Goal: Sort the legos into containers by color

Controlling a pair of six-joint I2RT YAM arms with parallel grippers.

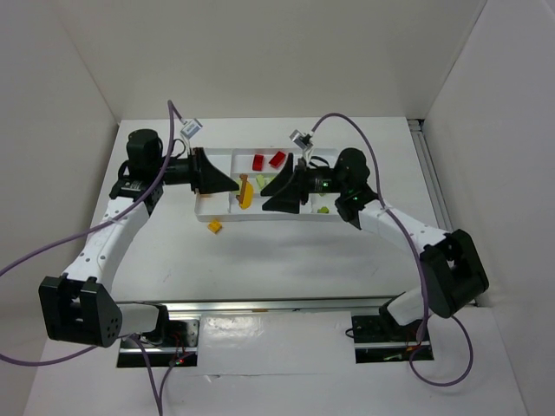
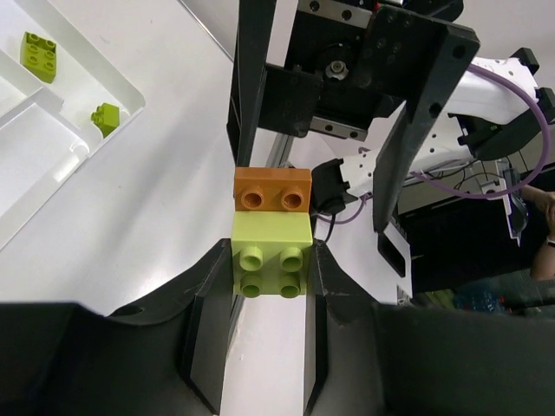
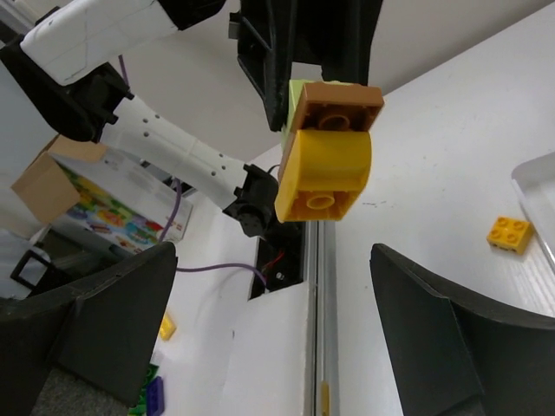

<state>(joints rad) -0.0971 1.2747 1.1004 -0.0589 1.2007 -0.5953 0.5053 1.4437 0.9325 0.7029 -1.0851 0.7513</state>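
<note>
Three small studded plastic bricks are joined in one stack (image 1: 245,192) that hangs in the air between the two arms; in the top view it sits over the left part of the white shallow divided plastic tray (image 1: 251,217). The left gripper (image 2: 270,277) is clenched on the stack's light green brick (image 2: 270,260), its black fingers (image 2: 208,329) pressing that brick's two sides. A brown-orange brick (image 2: 273,191) sits on the green one, and the right wrist view shows a rounded yellow brick (image 3: 325,173) fixed to the other face of the brown-orange one. The right gripper (image 3: 273,260) faces the stack with its jaws spread wide, touching none of the bricks. Two red bricks (image 1: 257,161) lie in the tray's far slot, apart from each other. Loose light green bricks (image 2: 39,50) lie in the tray too, one of them a smaller piece (image 2: 106,115) close to a corner wall. One flat yellow four-stud brick (image 1: 214,226) lies on the white table (image 1: 260,260), just outside the tray's near left corner.
</note>
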